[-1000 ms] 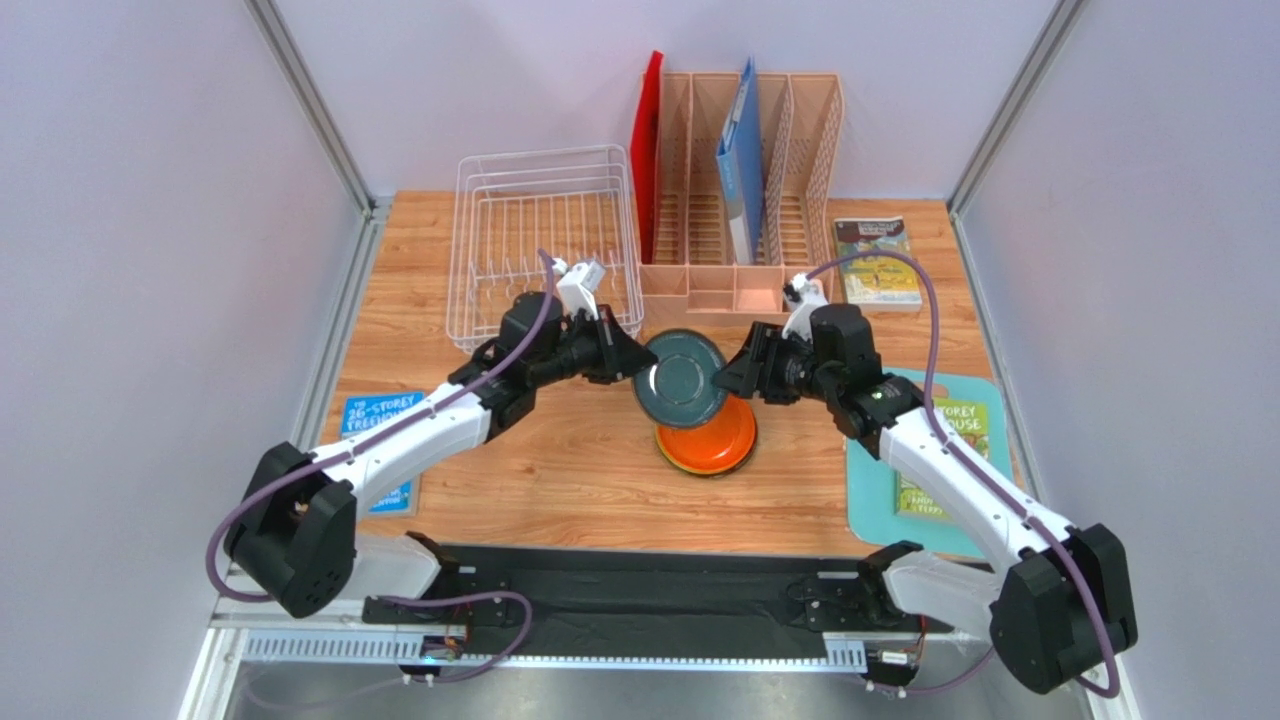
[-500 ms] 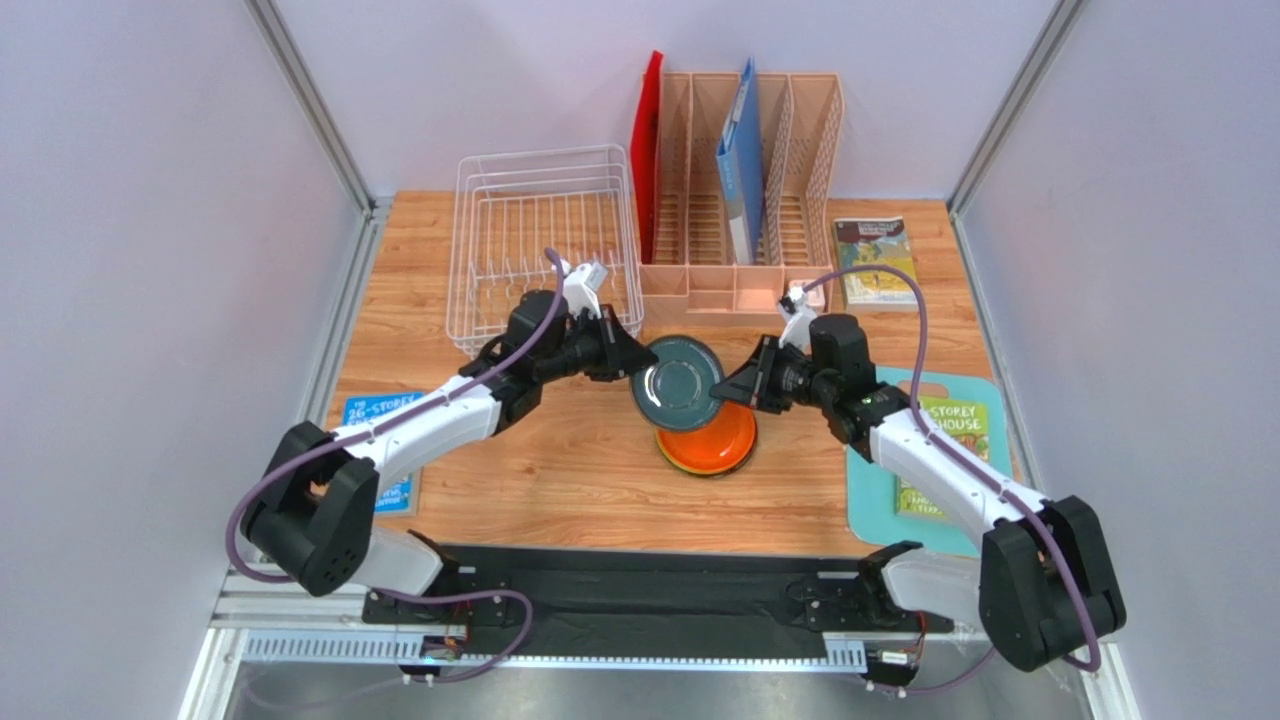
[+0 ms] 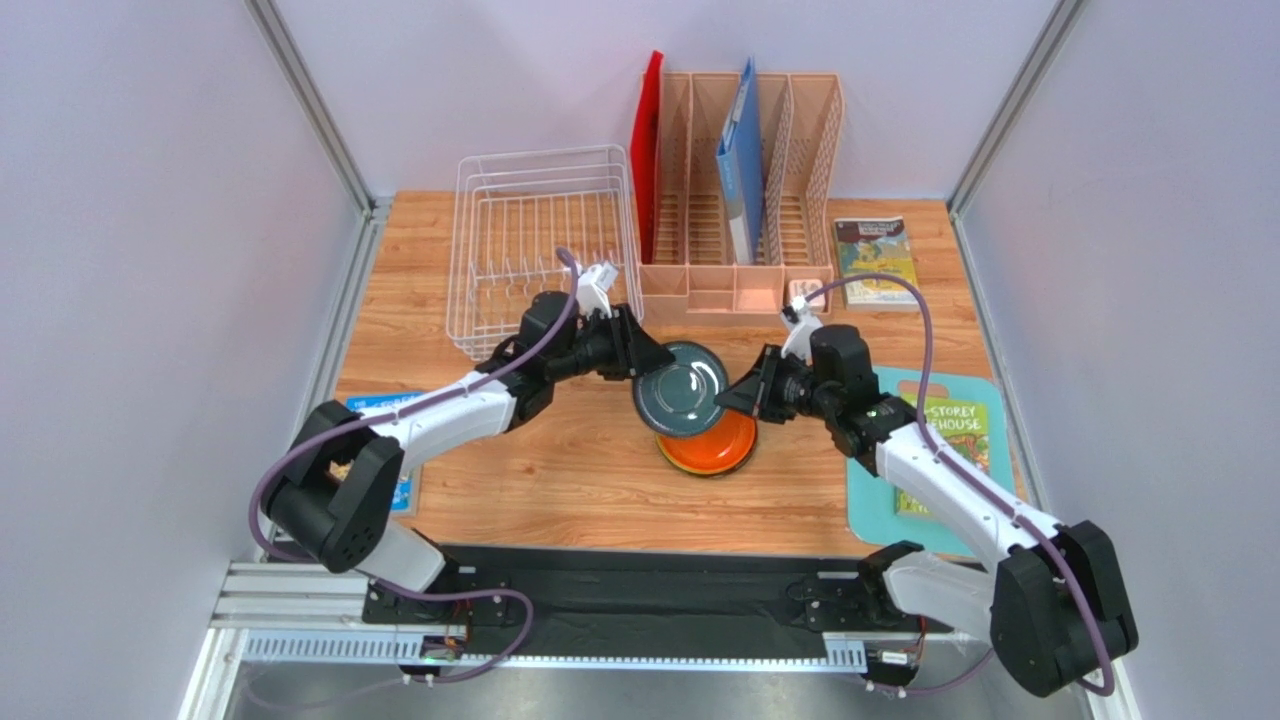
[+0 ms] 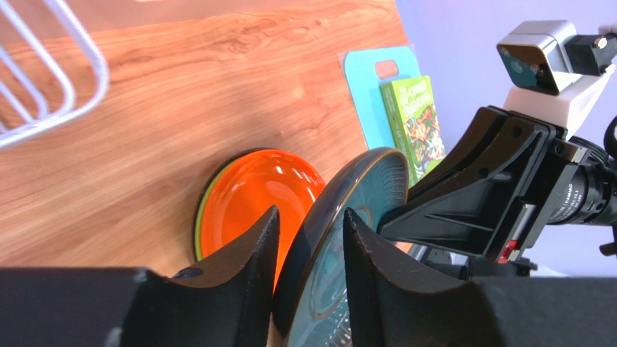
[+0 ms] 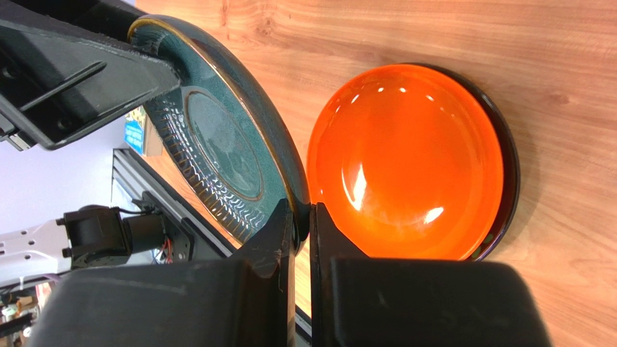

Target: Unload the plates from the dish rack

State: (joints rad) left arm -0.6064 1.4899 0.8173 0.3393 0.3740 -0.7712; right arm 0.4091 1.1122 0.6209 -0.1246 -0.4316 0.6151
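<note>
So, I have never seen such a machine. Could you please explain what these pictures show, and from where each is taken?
It is a robot with two arms bolted at the near edge of a wooden table. The wide picture comes from a fixed camera above and behind them: the left arm on the left, the right arm on the right. The other two come from a small camera on each wrist, so black jaws fill the bottom. The left jaws are opening around one edge, and the right jaws appear closed on the opposite edge, of one teal plate, held tilted close to an orange plate that tops a small stack. Behind stand a white wire dish rack, with no plates in it, and a peach file organiser.
</note>
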